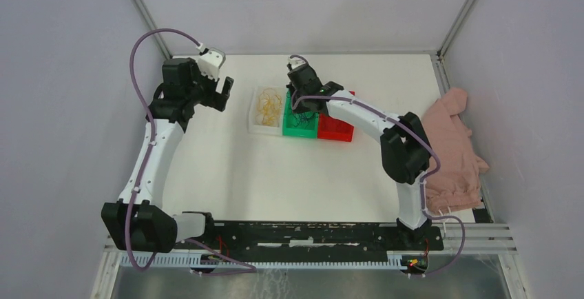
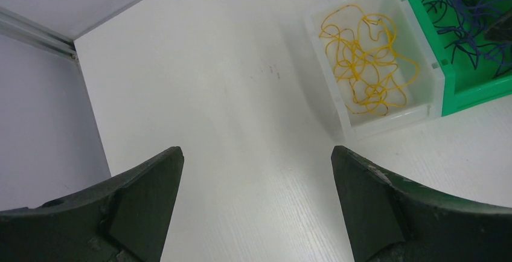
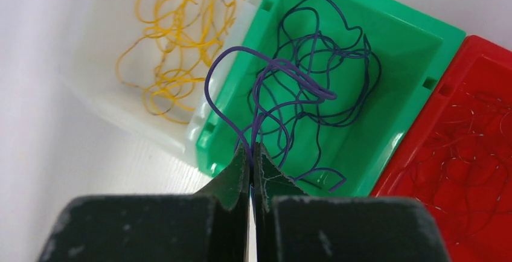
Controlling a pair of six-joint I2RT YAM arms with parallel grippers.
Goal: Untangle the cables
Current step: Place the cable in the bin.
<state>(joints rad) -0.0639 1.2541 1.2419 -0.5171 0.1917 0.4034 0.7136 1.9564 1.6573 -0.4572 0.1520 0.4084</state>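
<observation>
**Fingers (image 3: 232, 183) of right gripper (image 3: 251, 151) shut on a purple loop; colours look sorted**

Pressed tip to tip with no gap showing, nipping more than one strand of the purple cable (image 3: 314, 81) right at the tips. Arches up from the pinch in a raised loop, then drops back into the rest of its bundle, lying loose in the green bin (image 3: 410, 51). Hangs over that bin's near corner, next to the white bin (image 3: 139, 123).

Over at the left gripper (image 2: 256, 156): spread wide, holding nothing, hovering above bare table (image 2: 229, 81) just beside the white bin. Touching no cable.

Judged well along. Sorted by colour already: yellow cable (image 3: 175, 51) alone in the white bin, purple cable in the green bin, red cable (image 3: 465, 171) in the red bin (image 3: 477, 63), with no strand seen crossing from one bin into the next. Hard to make out the red one against its bin, so no telling whether knotted.

Left to do, by the look of it: teasing apart the purple bundle, looped over itself many times. Cannot tell which crossings are true knots. Same doubt over the yellow tangle. Probably calls for a slow lift, to see which loops fall free and which drag the rest along.

Off at the right side of the table, a pink cloth (image 1: 451, 147), well apart from the bins.
</observation>
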